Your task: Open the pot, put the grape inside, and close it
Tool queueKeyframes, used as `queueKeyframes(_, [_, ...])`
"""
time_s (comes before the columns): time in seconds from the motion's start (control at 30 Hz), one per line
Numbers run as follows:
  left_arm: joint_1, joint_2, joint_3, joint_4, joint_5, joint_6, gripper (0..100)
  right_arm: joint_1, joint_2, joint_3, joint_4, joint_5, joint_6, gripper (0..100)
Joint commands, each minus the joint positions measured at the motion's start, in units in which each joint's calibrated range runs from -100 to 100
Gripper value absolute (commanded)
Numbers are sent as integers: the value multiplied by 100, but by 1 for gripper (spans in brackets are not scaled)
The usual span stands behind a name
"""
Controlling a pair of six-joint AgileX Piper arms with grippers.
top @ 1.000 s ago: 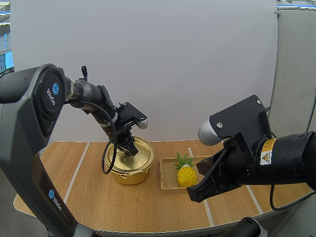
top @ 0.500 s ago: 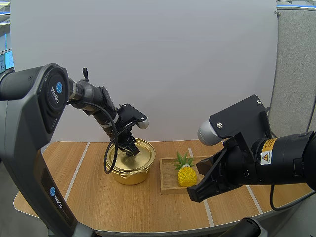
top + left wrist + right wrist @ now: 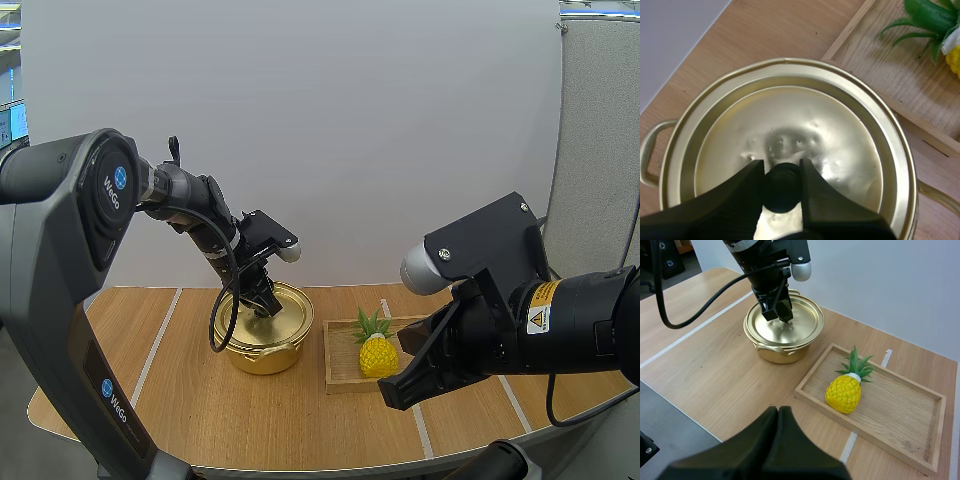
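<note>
A gold pot (image 3: 262, 350) stands at the table's left centre with its lid (image 3: 290, 303) on. My left gripper (image 3: 267, 305) reaches down onto the lid (image 3: 835, 130), and its fingertips pinch the black knob (image 3: 782, 190) from both sides. The same gripper (image 3: 781, 314) stands over the pot (image 3: 782, 352) in the right wrist view. A yellow toy pineapple (image 3: 377, 352) lies on its side on a wooden tray (image 3: 338, 372) right of the pot. My right gripper (image 3: 392, 392) hovers shut in front of the tray, its fingers together as one wedge (image 3: 777, 412), holding nothing.
The tray (image 3: 900, 422) holds the pineapple (image 3: 843, 391) at its left end, and the rest of it is bare wood. White lines run across the tabletop. Bare table lies left of and in front of the pot. A grey partition stands at the far right.
My left arm has shifted slightly at the lid, and the pot has nudged a little to the right. The right arm has not moved.
</note>
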Motion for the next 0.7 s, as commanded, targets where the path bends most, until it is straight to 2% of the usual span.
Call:
queueKeyframes(0.0, [-27,123,77,312,652,60,0,-22,-46,12,-27,1,18,0])
queueKeyframes(0.67, [-27,131,62,336,1060,36,0,-22,-46,12,-27,1,18,0])
